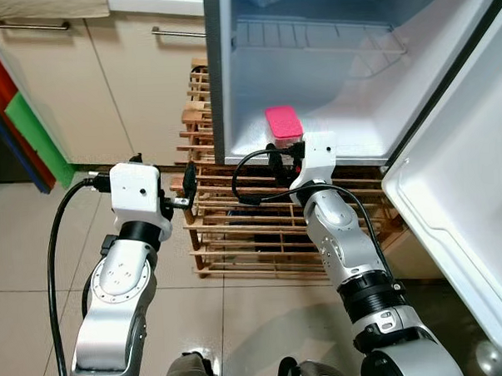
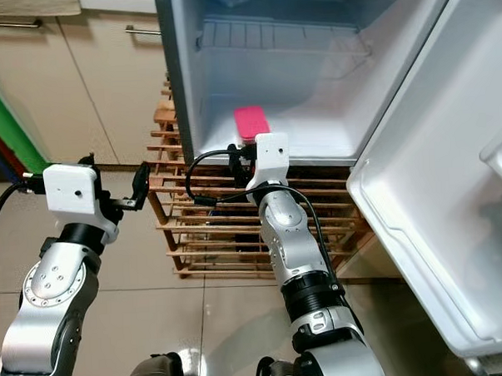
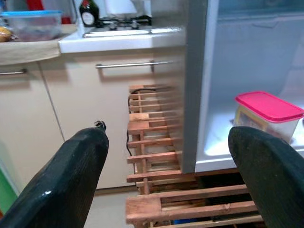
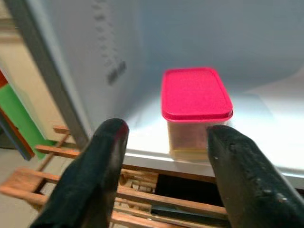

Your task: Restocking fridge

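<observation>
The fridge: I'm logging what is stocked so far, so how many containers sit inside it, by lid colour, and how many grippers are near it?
Pink-lidded container on the floor of the fridge: 1
Open grippers, left gripper and right gripper, nothing held: 2
Total: 3

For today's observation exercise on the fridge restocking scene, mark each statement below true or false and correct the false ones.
1. The fridge door is open. True.
2. The container has a blue lid. False: the lid is pink.
3. The right gripper is shut on the container. False: it is open, just short of it.
4. The container sits on the fridge floor. True.
5. The fridge stands on a wooden pallet. True.
</observation>
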Robot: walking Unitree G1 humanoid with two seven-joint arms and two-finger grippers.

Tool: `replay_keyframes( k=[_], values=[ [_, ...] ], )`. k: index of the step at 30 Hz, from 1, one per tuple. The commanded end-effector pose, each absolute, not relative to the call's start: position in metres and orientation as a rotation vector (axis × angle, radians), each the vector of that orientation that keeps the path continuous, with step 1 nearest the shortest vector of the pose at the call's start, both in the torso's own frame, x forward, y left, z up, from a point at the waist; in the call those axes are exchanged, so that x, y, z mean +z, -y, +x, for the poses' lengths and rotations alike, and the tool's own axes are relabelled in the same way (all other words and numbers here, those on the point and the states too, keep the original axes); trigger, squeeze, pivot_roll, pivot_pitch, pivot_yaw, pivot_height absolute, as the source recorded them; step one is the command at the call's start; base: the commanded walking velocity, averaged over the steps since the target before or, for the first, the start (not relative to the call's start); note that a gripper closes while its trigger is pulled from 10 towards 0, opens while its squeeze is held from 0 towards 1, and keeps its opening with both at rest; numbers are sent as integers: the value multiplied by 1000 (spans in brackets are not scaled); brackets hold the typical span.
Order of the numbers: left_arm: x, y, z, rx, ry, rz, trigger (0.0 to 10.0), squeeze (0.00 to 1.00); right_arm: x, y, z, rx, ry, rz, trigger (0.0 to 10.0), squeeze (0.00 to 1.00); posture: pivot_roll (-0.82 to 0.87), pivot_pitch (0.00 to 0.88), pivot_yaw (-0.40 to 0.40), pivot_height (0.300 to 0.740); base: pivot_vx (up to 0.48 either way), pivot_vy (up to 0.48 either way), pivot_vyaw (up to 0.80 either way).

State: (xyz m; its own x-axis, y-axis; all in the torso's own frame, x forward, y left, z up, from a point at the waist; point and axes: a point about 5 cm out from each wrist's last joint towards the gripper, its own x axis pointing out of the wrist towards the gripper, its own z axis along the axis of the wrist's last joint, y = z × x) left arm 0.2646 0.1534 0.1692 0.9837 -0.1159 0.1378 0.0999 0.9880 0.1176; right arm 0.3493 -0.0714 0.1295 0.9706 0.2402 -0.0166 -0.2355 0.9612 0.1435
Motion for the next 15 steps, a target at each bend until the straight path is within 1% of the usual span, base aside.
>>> replay_keyframes(
  k=[1, 6, 7, 8, 15],
  values=[
    [171, -150, 263, -134, 155, 106, 10000, 0, 128, 73, 350, 230, -38, 143, 0, 0, 119, 149, -30, 740, 446, 0, 0],
    [171, -152, 262, -128, 154, 98, 10000, 0, 124, 72, 349, 231, -54, 115, 0, 0, 119, 153, -28, 740, 446, 0, 0],
    [174, -152, 260, -120, 176, 92, 10000, 0, 124, 72, 348, 234, -54, 106, 8235, 0, 119, 156, -29, 740, 446, 0, 0],
    [174, -152, 260, -113, 182, 82, 10000, 0, 124, 72, 348, 232, -53, 104, 10000, 0, 119, 156, -29, 740, 446, 0, 0],
    [176, -150, 258, -125, 196, 75, 10000, 0, 124, 73, 342, 231, -36, 97, 10000, 0, 118, 160, -33, 740, 0, 0, 0]
  ],
)
